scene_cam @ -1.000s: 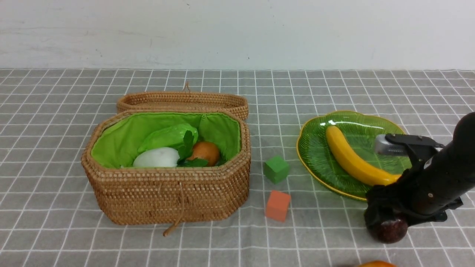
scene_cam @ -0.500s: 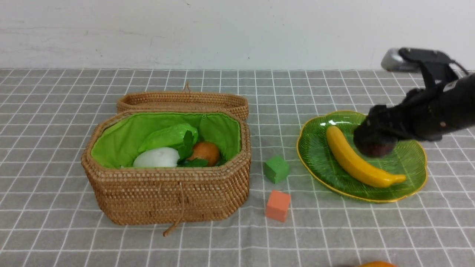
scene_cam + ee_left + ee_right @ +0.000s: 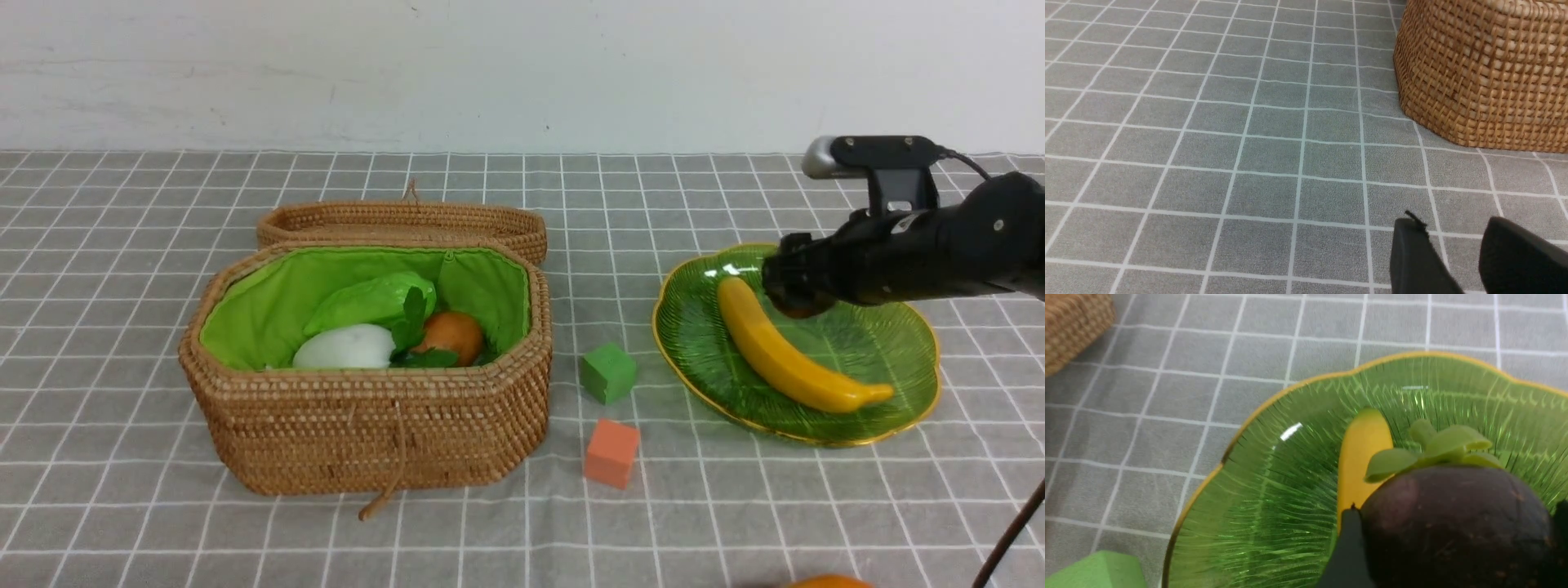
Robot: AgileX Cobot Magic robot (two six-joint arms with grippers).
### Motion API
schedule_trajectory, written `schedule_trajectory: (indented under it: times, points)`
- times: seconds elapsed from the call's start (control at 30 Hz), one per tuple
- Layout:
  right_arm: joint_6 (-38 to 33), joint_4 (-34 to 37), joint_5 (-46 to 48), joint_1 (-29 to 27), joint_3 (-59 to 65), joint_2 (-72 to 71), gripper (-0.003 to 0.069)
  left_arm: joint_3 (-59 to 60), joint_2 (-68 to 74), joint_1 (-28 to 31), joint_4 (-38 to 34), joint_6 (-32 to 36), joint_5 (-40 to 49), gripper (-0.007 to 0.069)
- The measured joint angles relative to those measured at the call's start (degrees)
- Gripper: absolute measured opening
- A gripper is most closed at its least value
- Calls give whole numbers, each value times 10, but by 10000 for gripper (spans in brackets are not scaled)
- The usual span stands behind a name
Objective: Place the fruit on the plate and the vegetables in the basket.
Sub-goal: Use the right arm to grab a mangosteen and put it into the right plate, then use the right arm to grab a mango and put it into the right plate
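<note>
Right gripper (image 3: pixel 796 290) clamped on the maroon fruit (image 3: pixel 1457 526), held above the far side of the green plate (image 3: pixel 694 327), just beside the blunt end of the banana (image 3: pixel 784 351); in the right wrist view, dark round fruit with pale green leaf cap wedged between both fingers (image 3: pixel 1347 547), plate ribs and banana tip below it; whether fruit touches plate cannot be told.

Banana lying diagonally across plate, touching its surface; gold scalloped rim visible except where the right gripper covers it.

Basket (image 3: pixel 367 425) on left half of the checked cloth (image 3: pixel 122 245), lid (image 3: pixel 400 224) folded back behind it, green lining (image 3: pixel 261 310) showing; inside: light green gourd (image 3: pixel 371 298) toward the back, white vegetable (image 3: pixel 343 347) with green leaves (image 3: pixel 412 327) in front, brown-orange potato (image 3: pixel 451 335) beside the leaves; all three packed touching or nearly so.

Green cube (image 3: pixel 607 372) and orange cube (image 3: pixel 611 453) on cloth between basket and plate, apart from both; green one farther back.

Orange-yellow fruit (image 3: pixel 829 581) barely visible at bottom edge of front view, well apart from plate.

Left gripper (image 3: pixel 1457 261) seen only in left wrist view, low over bare cloth near the basket wall (image 3: pixel 1486 73); fingertips apart with a small gap, nothing between them.
</note>
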Motion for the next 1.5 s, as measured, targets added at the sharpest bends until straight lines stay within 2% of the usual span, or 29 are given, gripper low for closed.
schedule_trajectory:
  times: [0.07, 0.2, 0.3, 0.57, 0.73, 0.87, 0.97, 1.1, 1.13, 1.2, 1.3, 1.5]
  points:
    - [0, 2, -3, 0, 0, 0, 566, 0, 0, 0, 0, 0, 0, 239]
    - [0, 5, -9, 0, 0, 0, 668, 0, 0, 0, 0, 0, 0, 239]
    - [0, -2, -5, 0, 0, -2, 679, 0, 0, 0, 0, 0, 0, 239]
    - [-1, -46, 63, 0, 0, -56, 608, 0, 0, 0, 0, 0, 0, 239]
    - [-1, -66, 234, 1, 8, -163, 540, 0, 0, 0, 0, 0, 0, 239]
    - [-9, -67, 322, 13, 55, -224, 530, 0, 0, 0, 0, 0, 0, 239]
    - [-43, -69, 355, 36, 112, -271, 529, 0, 0, 0, 0, 0, 0, 239]
    - [-123, -76, 388, 74, 156, -325, 528, 0, 0, 0, 0, 0, 0, 239]
    - [-183, -77, 416, 94, 171, -345, 528, 0, 0, 0, 0, 0, 0, 239]
    - [-258, -81, 460, 127, 187, -360, 528, 0, 0, 0, 0, 0, 0, 239]
    - [-327, -86, 502, 168, 207, -364, 528, 0, 0, 0, 0, 0, 0, 239]
    - [-360, -127, 490, 236, 241, -363, 528, 0, 0, 0, 0, 0, 0, 239]
